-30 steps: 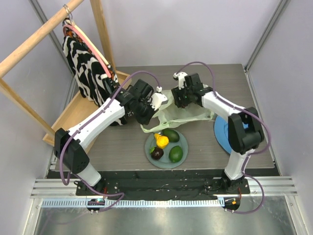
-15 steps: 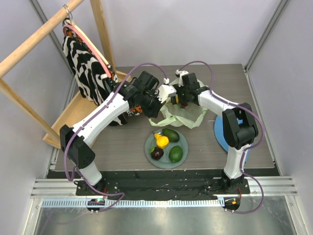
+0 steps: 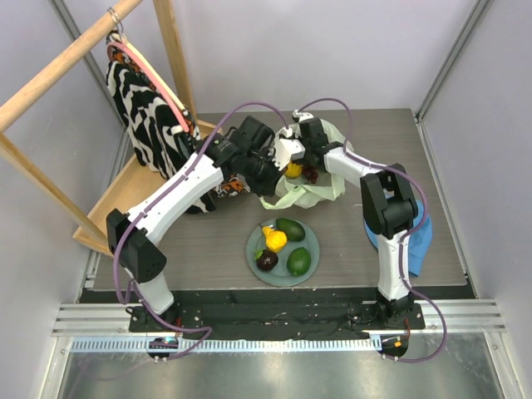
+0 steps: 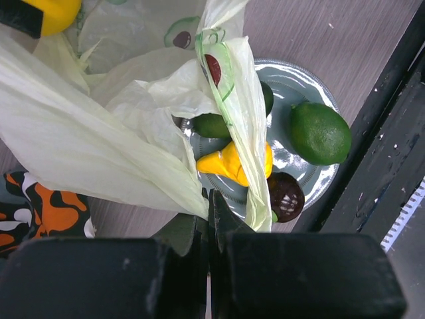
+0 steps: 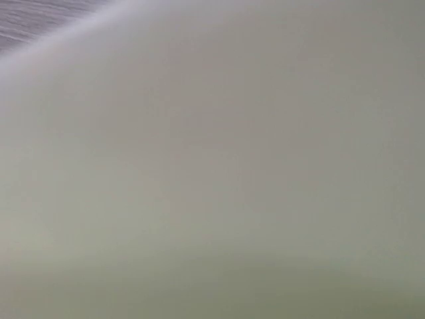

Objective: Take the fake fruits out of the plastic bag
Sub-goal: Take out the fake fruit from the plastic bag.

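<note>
I see a plate [image 3: 315,241] on the grey surface [image 3: 208,241], midway along its near edge. A blue hat [image 3: 421,237] lies at the right edge, a wooden stand [image 3: 125,195] at the left.

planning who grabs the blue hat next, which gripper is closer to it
Right. The right gripper is at the plastic bag, behind and left of the blue hat. The left gripper pinches the bag just beyond it, farther from the hat.
</note>
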You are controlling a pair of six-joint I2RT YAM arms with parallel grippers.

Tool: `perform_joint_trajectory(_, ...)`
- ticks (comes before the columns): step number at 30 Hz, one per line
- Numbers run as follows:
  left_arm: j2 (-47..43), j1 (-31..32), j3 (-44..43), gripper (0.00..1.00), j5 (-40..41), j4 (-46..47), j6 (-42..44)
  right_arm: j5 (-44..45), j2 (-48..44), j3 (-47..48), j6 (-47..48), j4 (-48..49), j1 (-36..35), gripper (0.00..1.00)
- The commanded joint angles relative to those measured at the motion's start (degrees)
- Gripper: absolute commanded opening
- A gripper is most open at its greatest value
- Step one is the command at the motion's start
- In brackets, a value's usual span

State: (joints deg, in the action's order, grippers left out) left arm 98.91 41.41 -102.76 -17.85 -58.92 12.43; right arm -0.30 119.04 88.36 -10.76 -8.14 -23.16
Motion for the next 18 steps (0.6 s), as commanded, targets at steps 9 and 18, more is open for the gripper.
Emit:
perform_joint_trajectory(9, 1.1, 1.4, -1.9, 0.0, 0.6, -0.3, 1.2, -5.1, 4.4, 6.6, 3.9, 0.8, 0.3, 0.48)
perform_joint_trajectory(18, 2.1, 1.2, -1.9, 0.0, 10.2, 3.6, -0.2, -16.9, -19.6, -11.2, 3.7, -2.0, 5.0, 0.46)
